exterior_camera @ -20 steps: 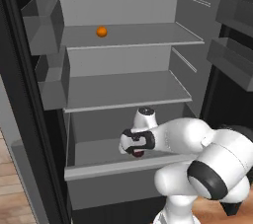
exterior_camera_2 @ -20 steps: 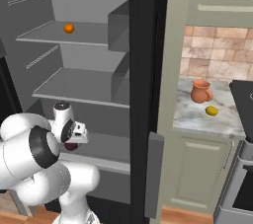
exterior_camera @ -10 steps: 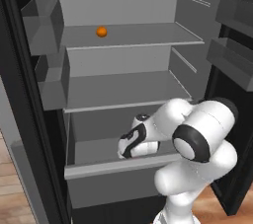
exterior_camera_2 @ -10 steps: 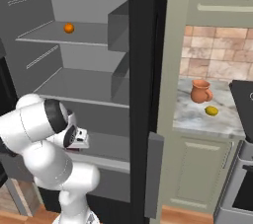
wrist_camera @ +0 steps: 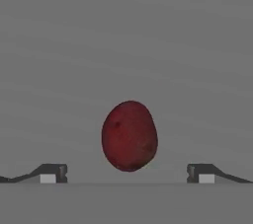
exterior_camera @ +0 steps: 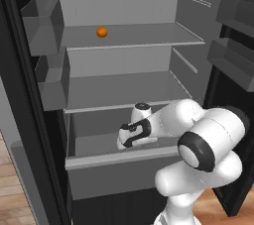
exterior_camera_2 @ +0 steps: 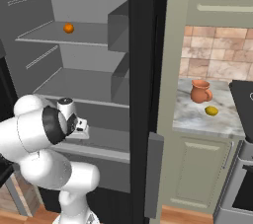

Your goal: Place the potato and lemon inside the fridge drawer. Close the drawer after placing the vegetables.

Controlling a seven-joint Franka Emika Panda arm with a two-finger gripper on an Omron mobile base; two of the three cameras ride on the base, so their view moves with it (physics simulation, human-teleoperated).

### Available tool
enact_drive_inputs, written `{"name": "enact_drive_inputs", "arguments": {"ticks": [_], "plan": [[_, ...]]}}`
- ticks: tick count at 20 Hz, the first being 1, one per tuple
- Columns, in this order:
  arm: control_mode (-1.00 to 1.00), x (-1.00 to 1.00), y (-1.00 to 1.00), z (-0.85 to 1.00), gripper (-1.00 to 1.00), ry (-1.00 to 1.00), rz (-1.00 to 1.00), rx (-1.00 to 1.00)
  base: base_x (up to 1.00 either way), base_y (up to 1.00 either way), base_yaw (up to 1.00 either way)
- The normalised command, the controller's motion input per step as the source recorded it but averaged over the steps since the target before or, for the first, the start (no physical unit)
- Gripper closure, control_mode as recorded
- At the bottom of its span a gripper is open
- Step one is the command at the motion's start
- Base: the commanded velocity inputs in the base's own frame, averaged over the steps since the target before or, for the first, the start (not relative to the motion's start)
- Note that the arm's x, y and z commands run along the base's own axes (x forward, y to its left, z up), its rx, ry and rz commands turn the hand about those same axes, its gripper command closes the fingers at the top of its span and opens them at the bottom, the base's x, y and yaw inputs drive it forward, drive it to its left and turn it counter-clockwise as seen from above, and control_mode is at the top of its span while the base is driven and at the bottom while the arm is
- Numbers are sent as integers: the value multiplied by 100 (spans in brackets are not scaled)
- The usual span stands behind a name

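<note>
One gripper (wrist_camera: 127,173), fingers (wrist_camera: 49,173) spread wide apart, nothing between pads. One potato (wrist_camera: 129,135) lies on grey floor of fridge drawer (exterior_camera: 119,155), centred between fingertips, touching neither. Gripper (exterior_camera: 125,139) reaches down into open drawer. One orange ball (exterior_camera: 101,32) on upper shelf (exterior_camera: 149,35), well above gripper. Far to gripper's right, on counter (exterior_camera_2: 197,119): one terracotta jug (exterior_camera_2: 200,91), one lemon (exterior_camera_2: 211,111) just beside it.

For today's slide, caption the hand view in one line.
Open gripper above the potato on the fridge drawer floor.
</note>
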Motion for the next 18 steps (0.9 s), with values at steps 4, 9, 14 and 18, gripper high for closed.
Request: {"name": "enact_drive_inputs", "arguments": {"ticks": [4,9,14,18], "plan": [[-100,2,1,100,-100,-18,0,0,0,0,0],[-100,-36,0,100,-100,-24,-3,-1,0,0,0],[-100,-40,0,78,-100,-22,-7,0,0,0,0],[-100,-9,0,0,-100,-4,0,0,0,0,0]]}}
